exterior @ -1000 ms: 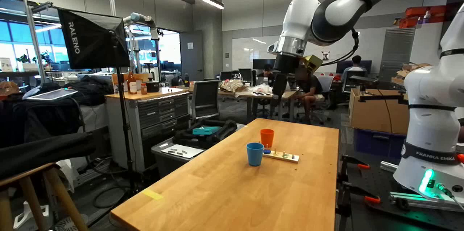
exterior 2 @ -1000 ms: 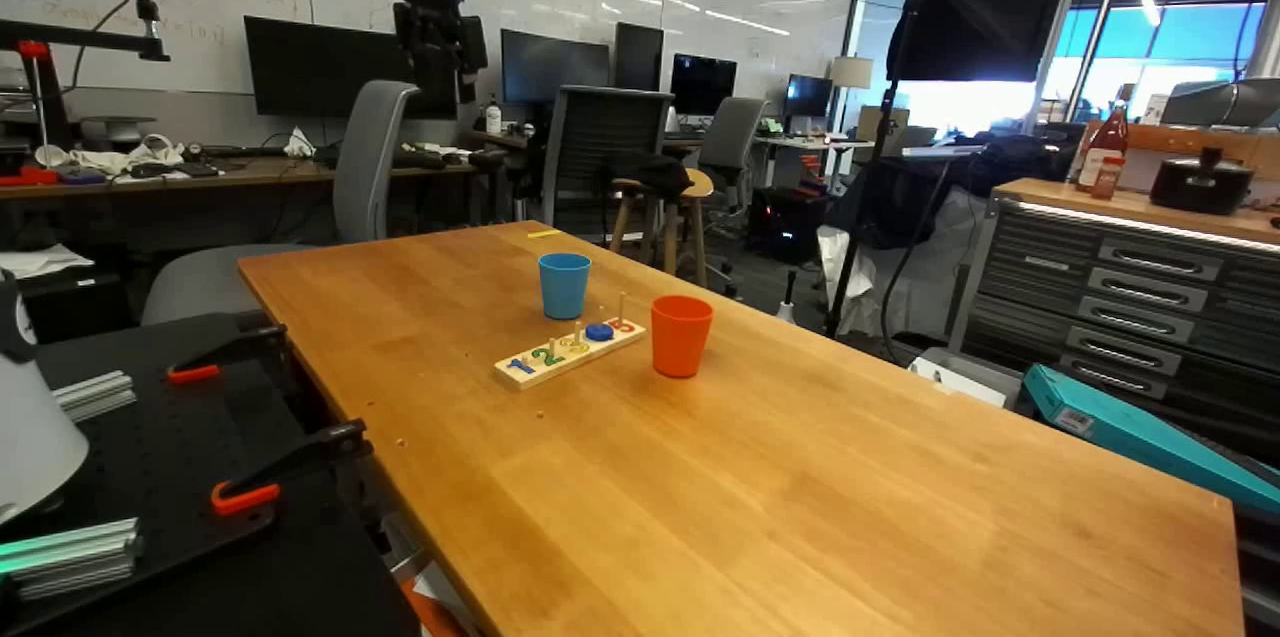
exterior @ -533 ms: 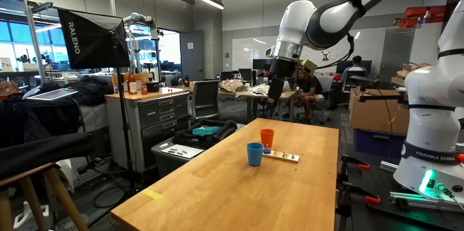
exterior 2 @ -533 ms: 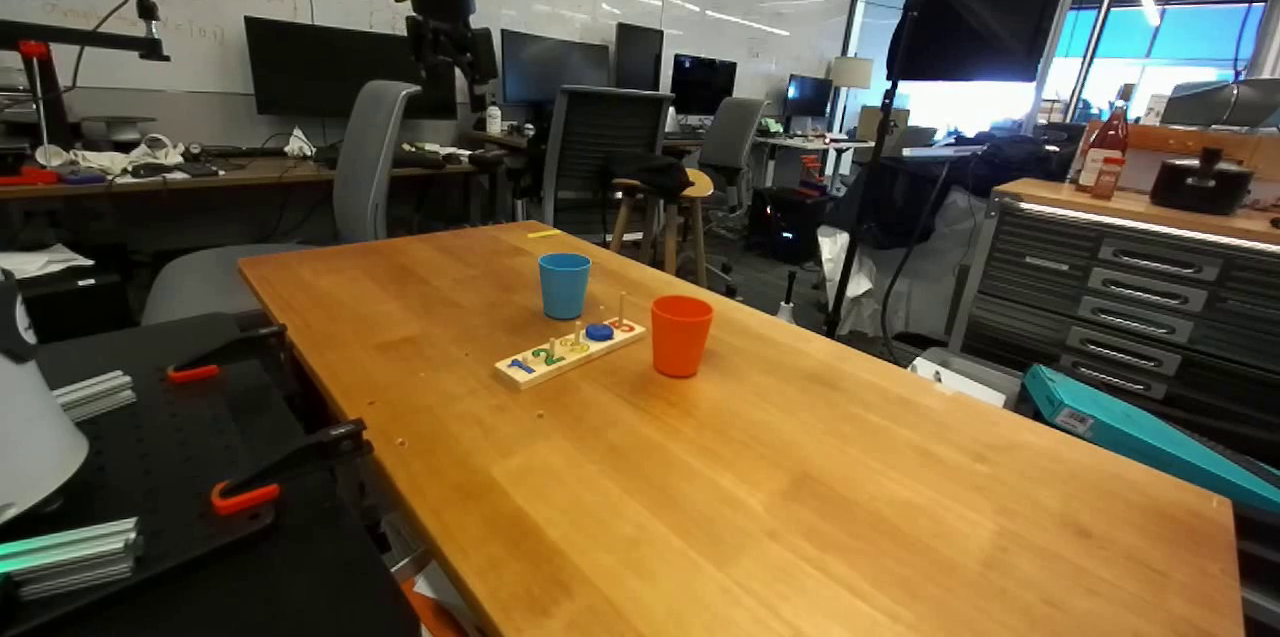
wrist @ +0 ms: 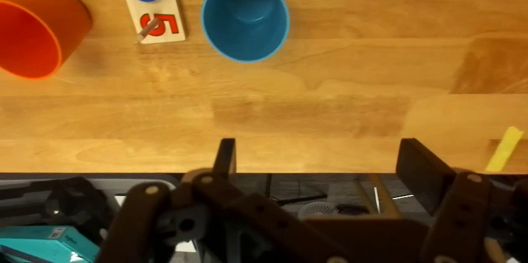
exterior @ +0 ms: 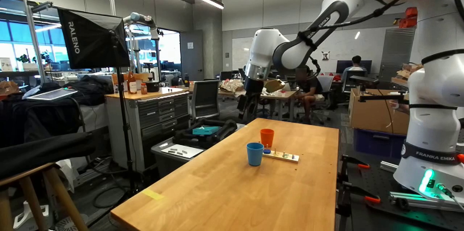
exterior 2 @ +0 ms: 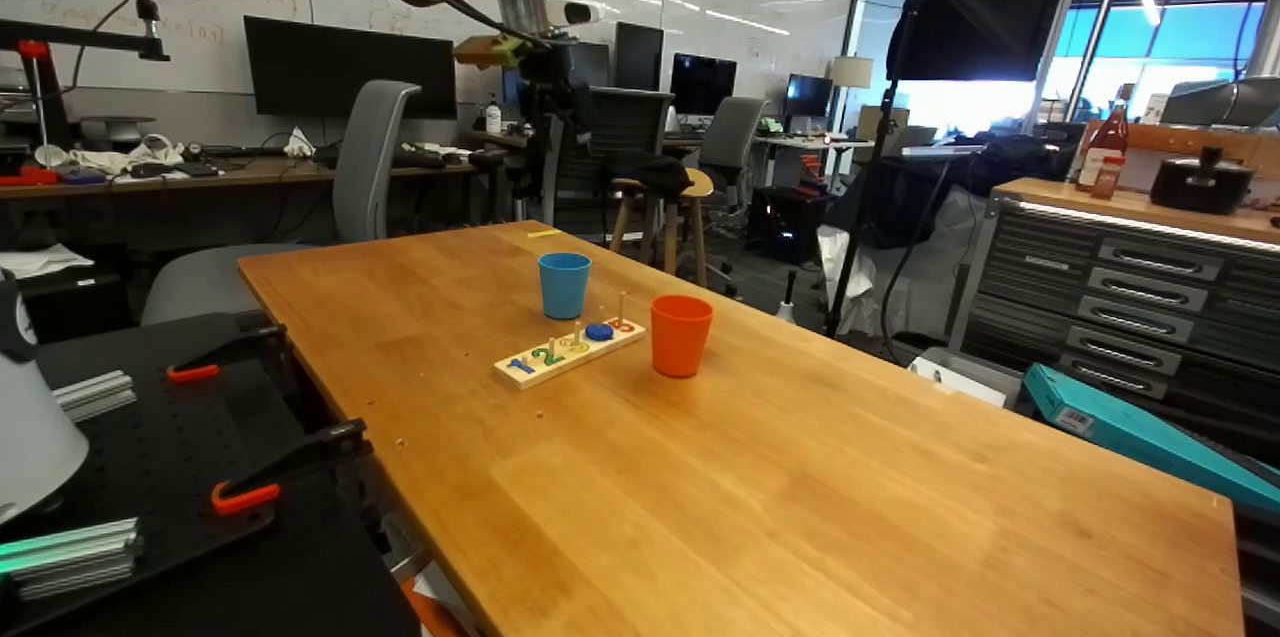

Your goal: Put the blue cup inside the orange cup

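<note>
In the wrist view, open tabletop [wrist: 363,71] stretches right of the blue cup [wrist: 245,18]; leftward, a number board [wrist: 155,6] with upright pegs [wrist: 148,29] obstructs the gap to the orange cup [wrist: 60,23].

In wrist view, see orange cup [wrist: 66,23] and numbered board [wrist: 154,8] cut by picture's edge. Beyond long edge of table [wrist: 313,118], find floor [wrist: 338,186] partly hidden behind gripper [wrist: 317,145]. In an exterior view, can't see board's end behind blue cup [exterior: 255,156]. In both, miss one near corner.

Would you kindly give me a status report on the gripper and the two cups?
Gripper open, nothing held. Blue cup upright, outside orange cup. Numbered peg board between the cups, possibly in the way.
</note>
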### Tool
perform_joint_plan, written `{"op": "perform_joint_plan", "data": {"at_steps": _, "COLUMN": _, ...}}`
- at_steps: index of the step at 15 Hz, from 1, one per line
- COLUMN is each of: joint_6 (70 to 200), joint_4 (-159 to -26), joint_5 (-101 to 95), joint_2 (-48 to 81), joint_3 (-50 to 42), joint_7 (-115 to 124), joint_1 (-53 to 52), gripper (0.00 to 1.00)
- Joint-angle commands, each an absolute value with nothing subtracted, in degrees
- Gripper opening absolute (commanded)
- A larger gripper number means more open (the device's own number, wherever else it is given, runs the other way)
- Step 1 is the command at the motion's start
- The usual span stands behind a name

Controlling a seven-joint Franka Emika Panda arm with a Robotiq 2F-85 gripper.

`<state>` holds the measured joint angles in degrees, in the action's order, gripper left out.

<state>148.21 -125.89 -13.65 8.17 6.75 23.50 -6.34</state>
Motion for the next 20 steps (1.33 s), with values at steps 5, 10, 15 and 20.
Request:
{"op": "perform_joint_plan", "data": {"at_steps": 5, "joint_6": 141.63, "joint_4": -117.37, "joint_5": -15.64, "joint_2": 18.76, "joint_3": 2.90, "joint_7": 27.08, "joint_1": -11.30, "gripper": 1.00}}
{"op": "perform_joint_plan", "data": {"at_steps": 10, "joint_6": 137.90, "joint_4": -117.58, "joint_5": -16.47, "joint_2": 20.16, "joint_3": 1.70, "joint_7": 28.38, "joint_1": -12.85, "gripper": 1.00}}
{"op": "perform_joint_plan", "data": {"at_steps": 15, "joint_6": 138.16, "joint_4": -118.77, "joint_5": -16.46, "joint_2": 21.61, "joint_3": 0.93, "joint_7": 28.72, "joint_1": -13.10, "gripper": 1.00}}
{"op": "perform_joint_plan", "data": {"at_steps": 20, "joint_6": 139.24, "joint_4": -120.46, "joint_5": -16.32, "joint_2": 23.23, "joint_3": 0.95, "joint_7": 29.41, "joint_1": -14.06, "gripper": 1.00}}
